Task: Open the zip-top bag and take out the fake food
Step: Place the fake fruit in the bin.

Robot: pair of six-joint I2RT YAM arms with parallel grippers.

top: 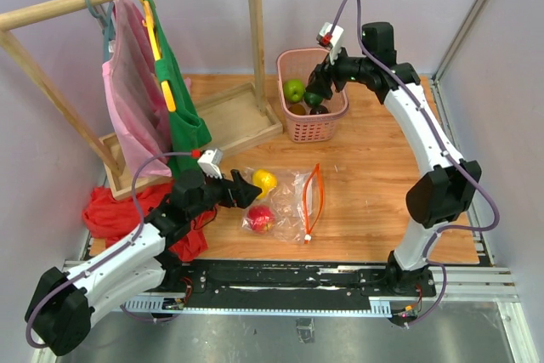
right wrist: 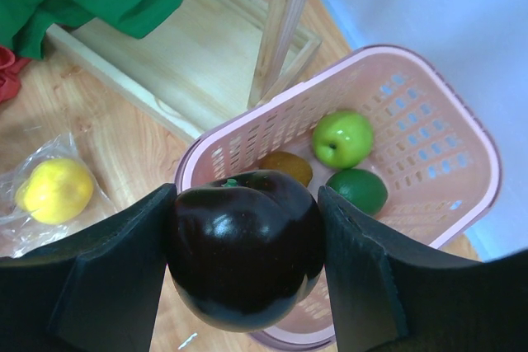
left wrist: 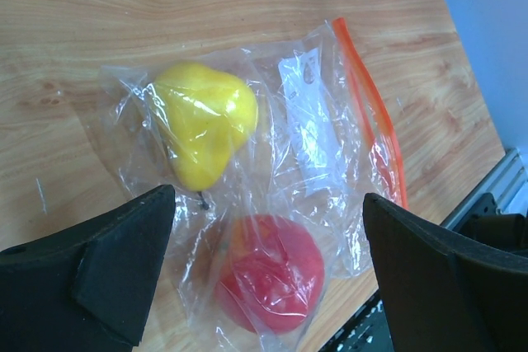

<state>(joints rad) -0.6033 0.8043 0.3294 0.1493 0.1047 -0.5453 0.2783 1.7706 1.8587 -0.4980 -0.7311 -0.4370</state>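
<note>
Zip-top bag (left wrist: 313,129) is crinkly clear plastic; purple fruit (right wrist: 243,257) glossy; table (left wrist: 247,6) smooth wood.

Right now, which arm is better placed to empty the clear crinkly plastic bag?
Left. The left gripper is open over the clear plastic bag holding a yellow plastic fruit and a red plastic fruit. The right gripper is shut on a dark purple fruit above the pink basket.
</note>
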